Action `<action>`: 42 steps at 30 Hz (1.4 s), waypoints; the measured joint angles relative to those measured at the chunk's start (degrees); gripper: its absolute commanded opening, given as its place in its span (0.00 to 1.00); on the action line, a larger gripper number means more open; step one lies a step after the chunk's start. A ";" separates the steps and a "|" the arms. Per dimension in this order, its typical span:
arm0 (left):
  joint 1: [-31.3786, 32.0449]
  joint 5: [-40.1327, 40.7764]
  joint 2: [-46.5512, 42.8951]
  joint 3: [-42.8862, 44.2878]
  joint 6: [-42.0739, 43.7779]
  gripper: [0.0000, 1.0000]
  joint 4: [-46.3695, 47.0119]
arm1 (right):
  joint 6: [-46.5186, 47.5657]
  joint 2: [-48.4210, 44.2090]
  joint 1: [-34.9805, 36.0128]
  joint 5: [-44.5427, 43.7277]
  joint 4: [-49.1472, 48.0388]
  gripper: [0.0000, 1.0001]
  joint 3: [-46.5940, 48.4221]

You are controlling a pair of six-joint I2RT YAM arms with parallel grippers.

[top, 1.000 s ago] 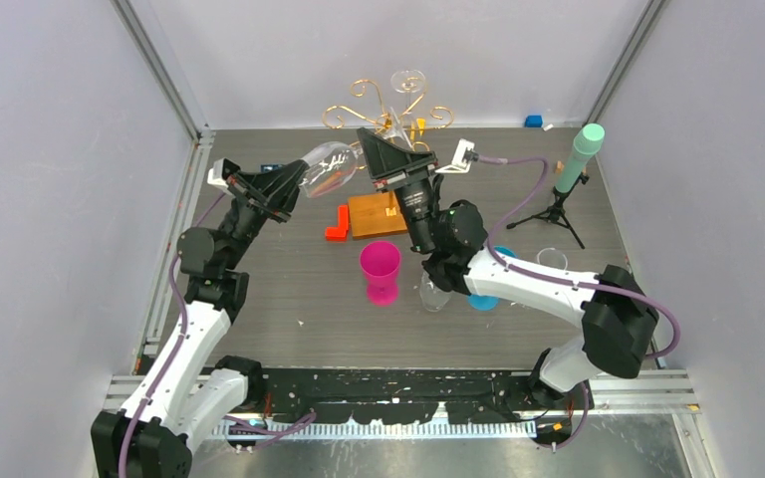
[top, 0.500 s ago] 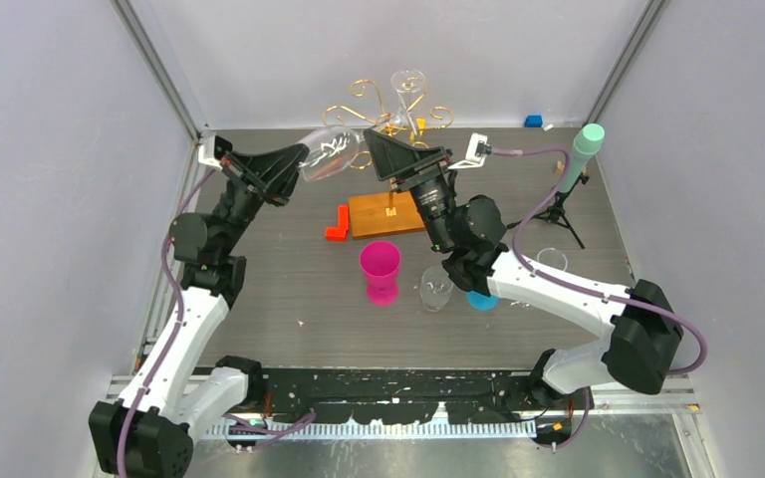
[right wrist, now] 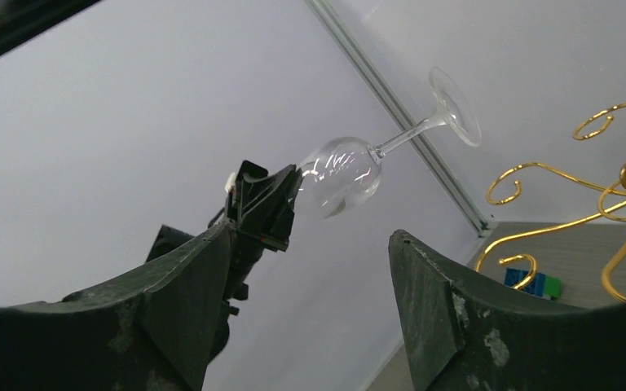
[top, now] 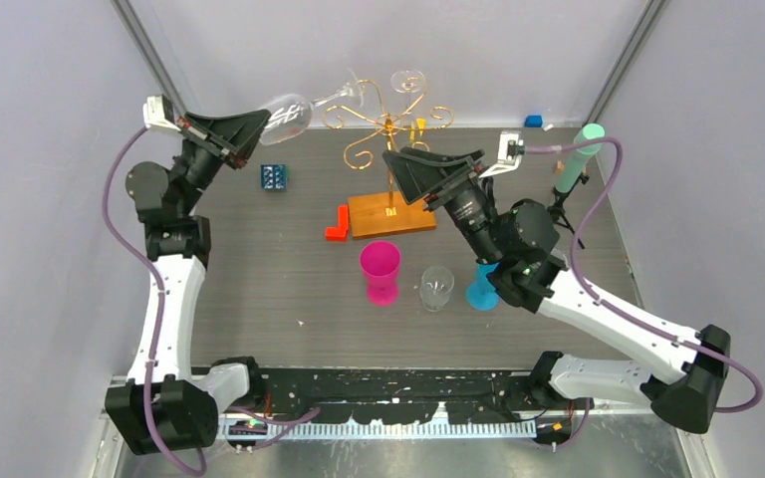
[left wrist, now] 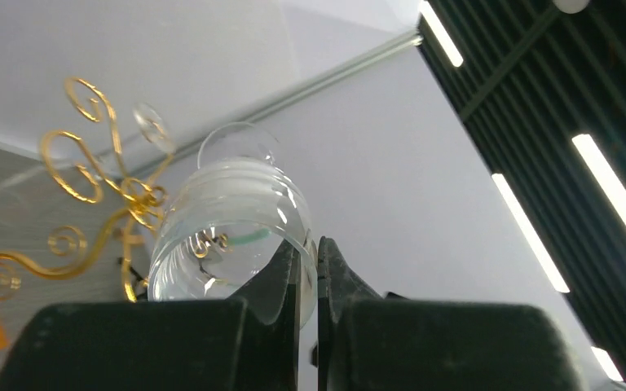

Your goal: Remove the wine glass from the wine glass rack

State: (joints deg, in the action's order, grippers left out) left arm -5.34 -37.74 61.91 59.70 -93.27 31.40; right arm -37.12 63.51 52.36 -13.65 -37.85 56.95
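Observation:
The clear wine glass hangs tilted in the air, left of the gold wire wine glass rack, and touches none of its arms. My left gripper is shut on the rim of its bowl, and its foot points toward the rack. In the left wrist view the rim of the wine glass is pinched in the left gripper, with the wine glass rack behind. My right gripper is open and empty, right of the rack pole. The right wrist view, taken past the right gripper, shows the wine glass.
The rack's wooden base sits mid-table with a red block beside it. A pink cup, a clear tumbler and a blue cup stand nearer. There is a blue block at left and a teal cylinder on a tripod at right.
My left arm has carried the wine glass up and to the left, off the rack. My right gripper has opened and drawn back to the right.

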 measured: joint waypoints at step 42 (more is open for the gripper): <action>28.00 28.87 12.70 18.88 71.01 0.00 -87.21 | 1.84 -2.89 0.00 -5.53 36.37 0.67 7.78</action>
State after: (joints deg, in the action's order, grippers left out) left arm 22.65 -8.86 74.61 78.59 -22.26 -55.81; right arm -35.29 60.62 52.36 -19.18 -1.48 64.73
